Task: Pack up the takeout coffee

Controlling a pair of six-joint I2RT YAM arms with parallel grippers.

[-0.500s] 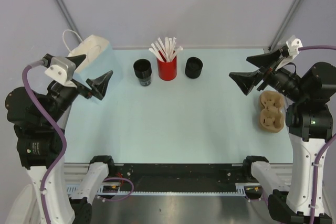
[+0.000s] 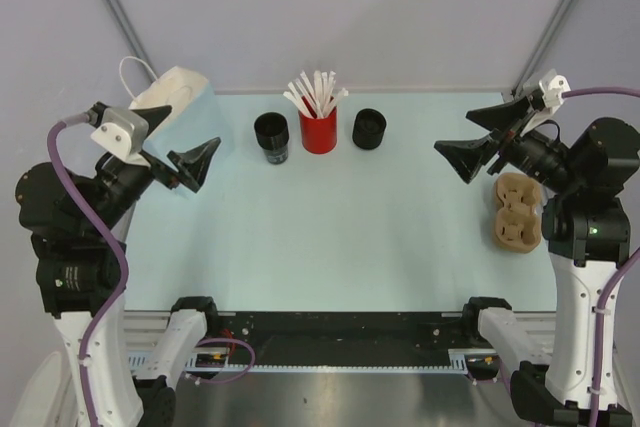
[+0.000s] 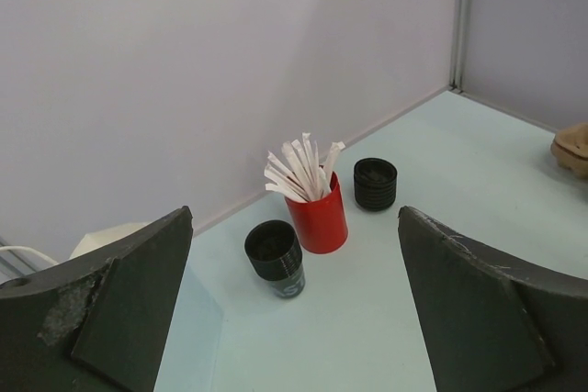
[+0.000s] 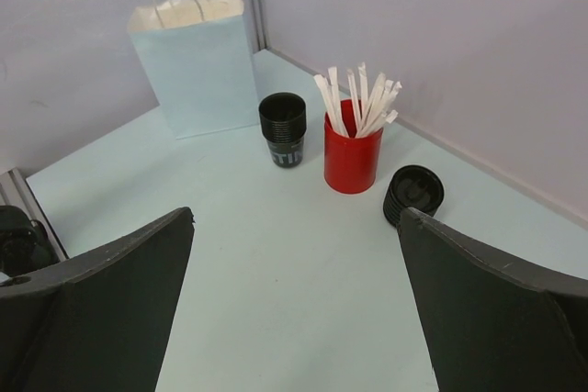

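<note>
Top view: your left gripper (image 2: 188,129) and right gripper (image 2: 456,134) are hanging spread wide, gripping nothing. The takeout coffee (image 2: 271,137) is standing near the far edge, just left of the red cup (image 2: 318,132). Left wrist: it's sitting beside the red cup, untouched. Right wrist: it's standing between the paper bag (image 4: 197,66) and the red cup.
</note>
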